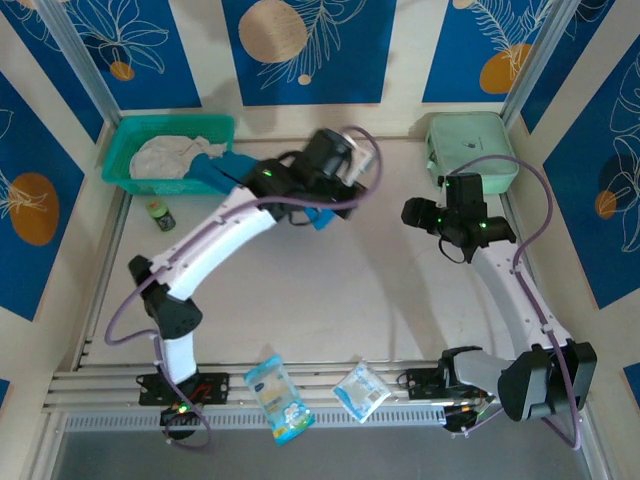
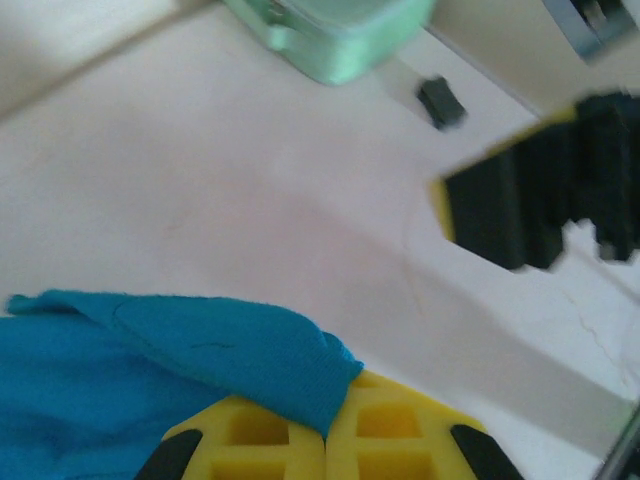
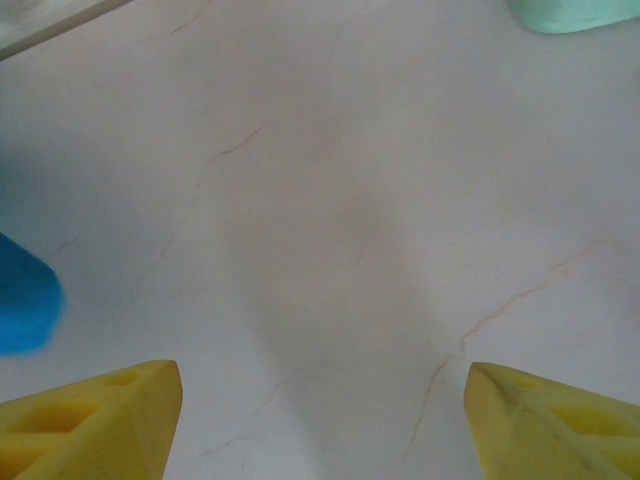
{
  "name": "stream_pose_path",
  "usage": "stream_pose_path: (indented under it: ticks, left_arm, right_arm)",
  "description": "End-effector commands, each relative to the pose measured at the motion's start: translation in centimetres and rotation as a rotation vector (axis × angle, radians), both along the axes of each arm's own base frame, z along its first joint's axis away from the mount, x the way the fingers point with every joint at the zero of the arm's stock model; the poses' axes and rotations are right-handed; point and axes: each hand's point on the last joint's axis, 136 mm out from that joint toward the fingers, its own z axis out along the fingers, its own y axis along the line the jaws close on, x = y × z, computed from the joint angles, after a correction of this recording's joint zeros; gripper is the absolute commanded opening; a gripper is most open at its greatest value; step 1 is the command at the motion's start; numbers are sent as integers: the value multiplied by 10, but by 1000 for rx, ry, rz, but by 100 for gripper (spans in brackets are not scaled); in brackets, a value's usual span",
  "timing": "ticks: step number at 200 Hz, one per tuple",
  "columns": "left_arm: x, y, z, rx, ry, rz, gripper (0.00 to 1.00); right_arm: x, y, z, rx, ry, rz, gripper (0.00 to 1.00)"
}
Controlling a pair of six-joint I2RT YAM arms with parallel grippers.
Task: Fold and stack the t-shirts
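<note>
The soft teal-blue cloth t-shirt (image 2: 150, 350) is clamped by the left gripper (image 2: 325, 435) beside the teal plastic mesh basket (image 1: 172, 123), apparently for spreading. The right gripper (image 3: 320, 420) is held wide and empty, presumably to take an edge.

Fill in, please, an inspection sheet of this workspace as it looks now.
Surface: pale table with faint veins.
Job's things: blue shirt hanging out of the basket; white shirt inside it.
Clutter: mint case, small bottle, two packets at the near edge.
Grippers: left gripper shut on the blue shirt; right gripper open, holding nothing.
Cables: purple cables along both arms.
Surroundings: blue leaf-pattern panels.
</note>
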Motion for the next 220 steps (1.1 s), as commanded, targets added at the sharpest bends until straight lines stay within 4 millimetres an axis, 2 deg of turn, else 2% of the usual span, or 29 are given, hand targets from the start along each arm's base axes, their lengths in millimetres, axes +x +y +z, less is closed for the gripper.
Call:
stream_pose_path:
  ticks: [1, 23, 42, 49, 58, 65, 86, 99, 118, 135, 146, 162, 188, 207, 220]
  left_arm:
    - [-11, -43, -28, -7, -13, -45, 0]
    - [-20, -69, -73, 9, 33, -71, 0]
    - [-22, -79, -97, 29, 51, -67, 1]
    - [-21, -80, -102, 33, 54, -61, 16]
    - [-20, -80, -102, 31, 49, -52, 46]
    - [-18, -78, -98, 27, 38, -40, 62]
    - [-11, -64, -79, 34, -25, 7, 89]
    - [-5, -49, -66, 58, -73, 55, 100]
    - [6, -19, -49, 107, -120, 152, 100]
    - [23, 19, -51, 170, -100, 276, 100]
    - [35, 45, -62, 205, -49, 356, 100]
    - [53, 77, -89, 222, 65, 444, 98]
    - [74, 107, -129, 140, 220, 525, 93]
    - [88, 129, -148, 84, 262, 597, 90]
    - [97, 148, -156, 61, 278, 649, 89]
  right_arm:
    - [-12, -23, -3, -32, 31, -109, 75]
    - [-19, -36, -10, -51, 58, -157, 75]
    - [-24, -47, -16, -64, 81, -197, 76]
    - [-26, -50, -18, -69, 89, -212, 76]
    - [-29, -55, -19, -77, 99, -230, 76]
    - [-30, -58, -20, -83, 106, -242, 76]
    - [-34, -62, -22, -90, 117, -259, 76]
    - [-34, -61, -22, -83, 120, -253, 76]
    - [-36, -51, -24, -54, 135, -223, 75]
    - [-40, -33, -29, -17, 160, -176, 74]
    - [-44, -18, -34, 7, 186, -143, 74]
    - [-51, 11, -45, 59, 230, -82, 73]
    - [-63, 71, -68, 193, 316, 24, 72]
    - [-64, 117, -82, 263, 358, 96, 71]
    - [-61, 141, -90, 236, 367, 141, 70]
